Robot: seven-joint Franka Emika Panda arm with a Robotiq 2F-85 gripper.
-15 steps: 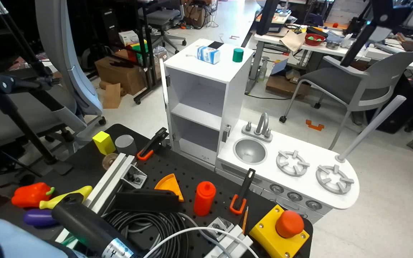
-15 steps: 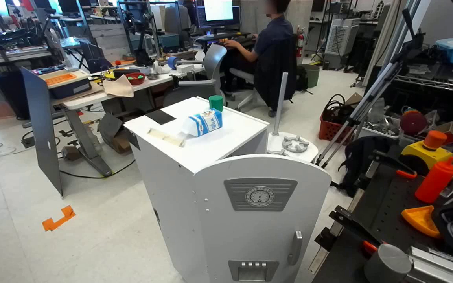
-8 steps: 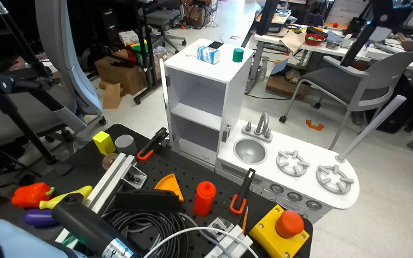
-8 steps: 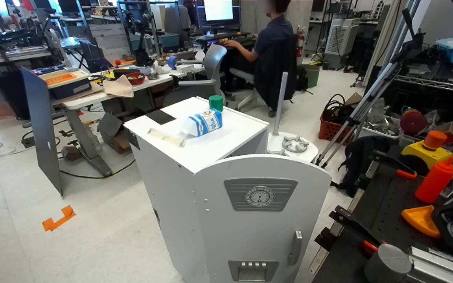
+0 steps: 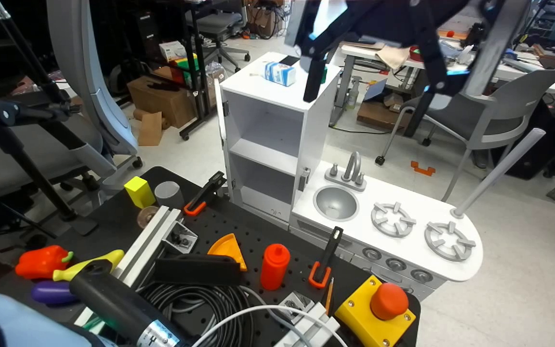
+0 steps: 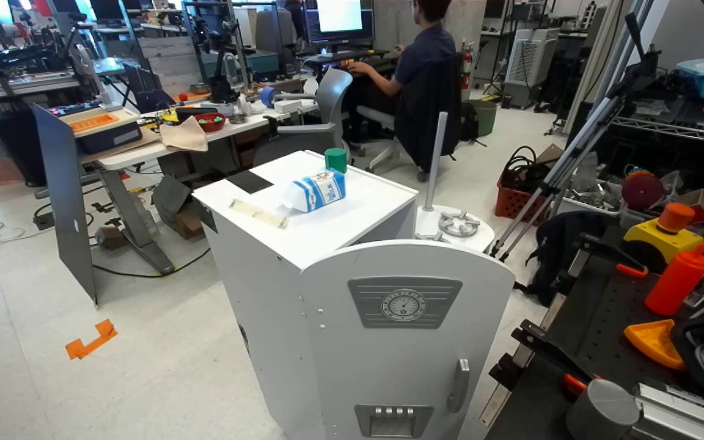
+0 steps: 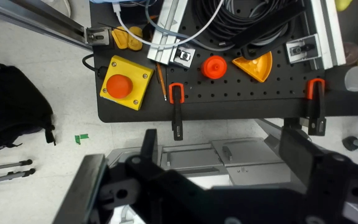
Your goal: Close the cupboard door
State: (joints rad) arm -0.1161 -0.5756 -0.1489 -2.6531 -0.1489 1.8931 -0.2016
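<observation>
The cupboard door [image 6: 413, 360] is a pale grey-white panel with a rounded top and a grey handle, swung wide open. In an exterior view the door [image 5: 220, 115] shows nearly edge-on at the cupboard's left. The white cupboard [image 5: 321, 130] stands with its shelves exposed; its outer side [image 6: 254, 293] shows too. My gripper [image 5: 362, 115] is open and empty, high in the foreground, overlapping the cupboard's top right corner in that view, apart from the door. In the wrist view the open gripper [image 7: 221, 137] has grey lower cabinet fronts showing between its fingers.
A milk carton [image 5: 280, 73] and a green cylinder [image 6: 335, 160] sit on the cupboard top. The sink-and-burner counter [image 5: 374, 188] adjoins it. A black pegboard table [image 7: 244, 109] with clamps, a red bottle [image 5: 275, 266] and an emergency-stop box [image 5: 354, 318] stands close in front.
My gripper has moved from the upper right leftward in an exterior view, and more of it shows now. The cupboard and its door have not moved.
</observation>
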